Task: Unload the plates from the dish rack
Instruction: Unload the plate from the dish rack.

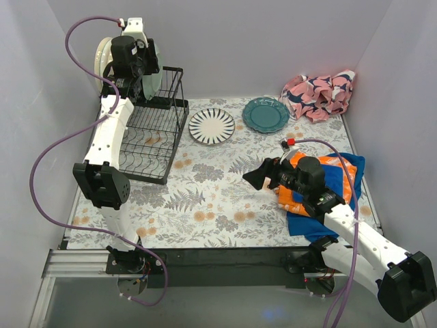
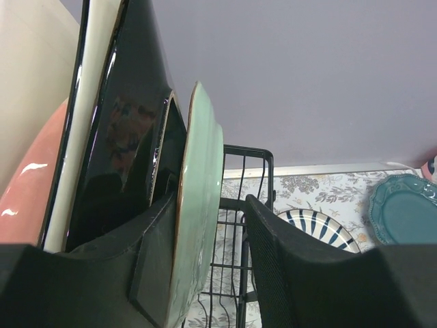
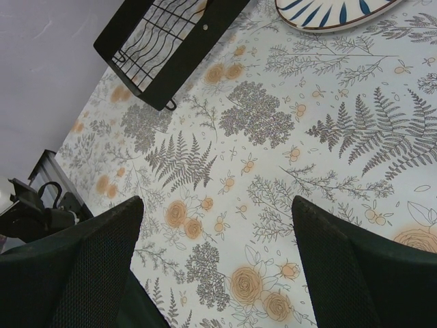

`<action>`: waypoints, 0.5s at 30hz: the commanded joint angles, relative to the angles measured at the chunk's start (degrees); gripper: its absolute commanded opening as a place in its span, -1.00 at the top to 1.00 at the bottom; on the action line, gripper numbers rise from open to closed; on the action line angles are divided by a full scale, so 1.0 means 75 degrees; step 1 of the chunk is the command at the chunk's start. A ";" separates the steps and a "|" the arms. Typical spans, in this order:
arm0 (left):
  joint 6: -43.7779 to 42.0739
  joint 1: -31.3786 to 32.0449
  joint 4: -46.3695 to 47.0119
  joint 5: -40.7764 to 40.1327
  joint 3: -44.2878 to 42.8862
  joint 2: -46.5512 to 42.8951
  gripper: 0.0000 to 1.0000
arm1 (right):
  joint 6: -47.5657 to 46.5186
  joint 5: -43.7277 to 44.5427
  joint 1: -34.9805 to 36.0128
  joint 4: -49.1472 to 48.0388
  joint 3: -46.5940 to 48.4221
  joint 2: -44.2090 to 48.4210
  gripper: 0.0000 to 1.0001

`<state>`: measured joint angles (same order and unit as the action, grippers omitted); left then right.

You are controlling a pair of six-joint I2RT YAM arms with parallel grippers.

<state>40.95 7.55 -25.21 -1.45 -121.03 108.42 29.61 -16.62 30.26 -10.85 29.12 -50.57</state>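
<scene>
Top: left gripper [image 1: 140, 65] is up at the dish rack [image 1: 160, 137], among standing plates [image 1: 104, 53]. Striped plate [image 1: 212, 126] and teal plate [image 1: 265, 114] already lie on the table [image 1: 205, 201]. Right gripper [image 1: 251, 179] hovers well apart.
Left wrist: jaws straddle the pale green plate [image 2: 201, 157], not yet pinching. Next: clamp, lift clear.
Right wrist: spread wide, empty.

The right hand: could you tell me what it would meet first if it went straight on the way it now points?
Probably the flowered tablecloth, bare ahead of the open right hand. On a flatter path than it seems, the dish rack corner would come first; depth is unclear.
</scene>
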 commanded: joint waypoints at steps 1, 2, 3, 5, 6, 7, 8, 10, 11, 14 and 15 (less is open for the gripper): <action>-0.0092 0.0224 -0.0974 0.0522 0.0411 0.0192 0.21 | -0.0150 0.0083 0.0055 -0.0381 -0.0004 0.0144 -0.87; -0.0116 0.0224 -0.0963 0.0557 0.0434 0.0204 0.21 | -0.0150 0.0083 0.0055 -0.0381 -0.0016 0.0144 -0.87; -0.0139 0.0235 -0.0963 0.0557 0.0435 0.0227 0.21 | -0.0150 0.0083 0.0067 -0.0381 -0.0016 0.0133 -0.88; -0.0174 0.0235 -0.0963 0.0568 0.0470 0.0274 0.21 | -0.0150 0.0083 0.0067 -0.0381 -0.0016 0.0133 -0.87; -0.0186 0.0235 -0.0951 0.0592 0.0493 0.0274 0.21 | -0.0162 0.0095 0.0067 -0.0381 -0.0016 0.0133 -0.88; -0.0210 0.0235 -0.0951 0.0639 0.0493 0.0286 0.22 | -0.0151 0.0095 0.0067 -0.0393 -0.0016 0.0144 -0.88; -0.0221 0.0224 -0.0939 0.0674 0.0505 0.0309 0.23 | -0.0150 0.0095 0.0078 -0.0381 -0.0004 0.0133 -0.87; -0.0245 0.0235 -0.0927 0.0838 0.0517 0.0333 0.24 | -0.0150 0.0107 0.0078 -0.0381 -0.0004 0.0144 -0.87; -0.0257 0.0235 -0.0927 0.0850 0.0505 0.0344 0.25 | -0.0150 0.0107 0.0078 -0.0393 -0.0004 0.0144 -0.88; -0.0245 0.0235 -0.0927 0.0943 0.0470 0.0368 0.29 | -0.0162 0.0107 0.0078 -0.0381 -0.0016 0.0144 -0.87; -0.0245 0.0224 -0.0927 0.1071 0.0470 0.0380 0.29 | -0.0162 0.0119 0.0078 -0.0381 -0.0016 0.0144 -0.88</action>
<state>37.80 7.55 -24.75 -1.28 -120.36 108.38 29.56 -16.45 30.50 -10.85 29.12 -50.54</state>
